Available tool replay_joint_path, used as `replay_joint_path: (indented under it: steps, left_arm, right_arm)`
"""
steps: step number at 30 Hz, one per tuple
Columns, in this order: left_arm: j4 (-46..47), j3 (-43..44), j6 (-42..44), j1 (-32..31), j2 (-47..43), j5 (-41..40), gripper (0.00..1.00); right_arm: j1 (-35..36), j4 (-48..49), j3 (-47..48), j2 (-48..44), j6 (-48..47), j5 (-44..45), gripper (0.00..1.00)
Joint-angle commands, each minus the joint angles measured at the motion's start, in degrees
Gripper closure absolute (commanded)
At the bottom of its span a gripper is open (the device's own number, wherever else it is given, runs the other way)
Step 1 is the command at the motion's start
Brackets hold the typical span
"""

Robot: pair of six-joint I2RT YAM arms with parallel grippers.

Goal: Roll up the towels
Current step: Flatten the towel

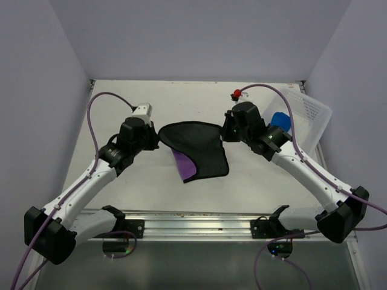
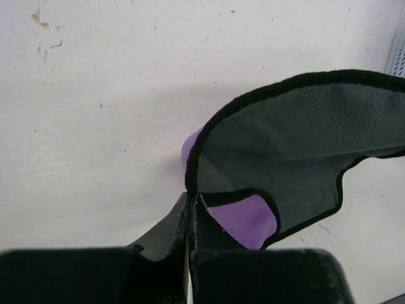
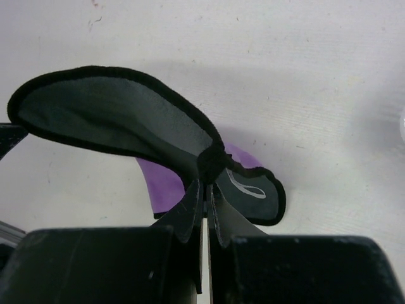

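Observation:
The purple towel (image 1: 196, 148), black side up with a purple flap showing, hangs between both grippers above the table's middle. My left gripper (image 1: 158, 138) is shut on its left edge; in the left wrist view the jaws pinch the dark trim (image 2: 192, 193) of the towel (image 2: 297, 139). My right gripper (image 1: 225, 130) is shut on its right edge; in the right wrist view the jaws pinch a bunched corner (image 3: 212, 166) of the towel (image 3: 114, 117). The blue towel (image 1: 279, 119) lies in the basket, partly hidden by the right arm.
A white perforated basket (image 1: 314, 112) stands at the table's right edge, tilted. A small red object (image 1: 237, 93) sits on the right arm's cable near the back. A metal rail (image 1: 193, 220) runs along the near edge.

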Motion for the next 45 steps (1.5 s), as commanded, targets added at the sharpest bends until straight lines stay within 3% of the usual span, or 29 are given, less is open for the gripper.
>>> replay_joint_path:
  steps: [1, 10, 17, 28, 34, 42, 45]
  left_arm:
    - [-5.3, 4.5, 6.1, 0.4, -2.8, 2.1, 1.0]
    - [-7.7, 8.5, 9.9, 0.4, -10.6, 4.6, 1.0]
    - [-8.8, 10.1, 14.3, 0.4, -18.1, 11.5, 1.0]
    - [-16.6, 13.7, 16.1, 0.4, -22.3, 11.8, 1.0]
    - [-15.3, 10.1, 15.1, 0.4, -21.2, 10.9, 1.0]
    - [-6.3, 1.7, 13.3, 0.4, -14.9, 6.5, 1.0]
    - [-4.3, 0.9, 12.9, 0.4, -10.3, -0.6, 1.0]
  right_arm:
    - [-0.4, -1.7, 1.3, -3.8, -0.3, -1.0, 1.0]
    - [-0.5, -6.5, 4.6, -9.3, 1.2, -0.7, 1.0]
    - [-0.4, -8.8, 3.2, -15.4, 2.8, -7.1, 1.0]
    - [-0.5, -18.7, 6.9, -20.6, 5.7, -10.4, 1.0]
    - [-0.4, -19.5, 7.5, -16.9, 4.6, -8.5, 1.0]
    - [-1.9, -13.9, 5.2, -6.2, 2.4, -7.9, 1.0]
    - [-5.0, -10.0, 5.0, -1.7, 2.1, -10.7, 1.0]
